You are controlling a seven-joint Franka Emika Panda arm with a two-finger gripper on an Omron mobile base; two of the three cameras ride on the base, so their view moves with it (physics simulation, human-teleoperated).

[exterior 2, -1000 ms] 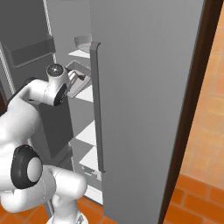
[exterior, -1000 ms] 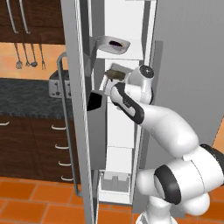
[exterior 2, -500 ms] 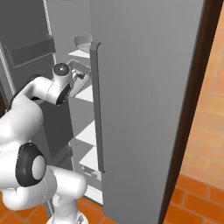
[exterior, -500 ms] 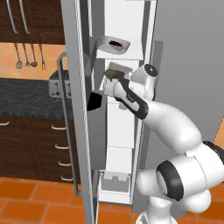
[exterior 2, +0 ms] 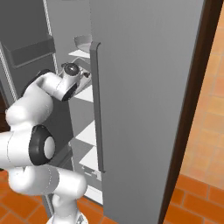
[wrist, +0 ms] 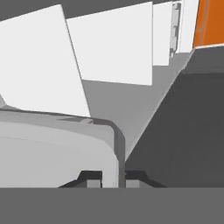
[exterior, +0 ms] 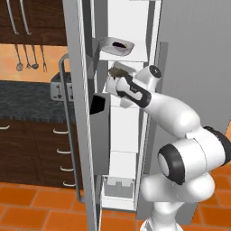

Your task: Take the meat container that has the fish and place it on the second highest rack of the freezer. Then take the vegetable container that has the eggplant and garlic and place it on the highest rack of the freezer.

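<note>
I have the gripper (exterior: 114, 84) pinched shut on the rim of a tray (exterior: 121, 72); in the hand view its two tips sit either side of the tray (wrist: 57, 148) wall, so I read this as a grasp, not an empty clench. The tray is inside the open freezer (exterior: 128, 113), at the level of the second rack (exterior: 118, 101) from the top, and I see a brownish lump in it that I take to be the fish (exterior: 117, 71). The tray is not yet fully resting on that rack.

Above it, on the top rack (exterior: 121, 55), there is another tray (exterior: 116, 44) with a dark purple thing in it, probably the eggplant (exterior: 118, 44). I can't make out any garlic; it is too small to see at this angle.

From the right base view the arm reaches into the freezer (exterior 2: 131, 87) past the door edge, with the wrist at the upper racks.

My judgement: if the top tray is the vegetable one, that half looks done, and the fish tray is still held and being moved, not yet in its place.
</note>
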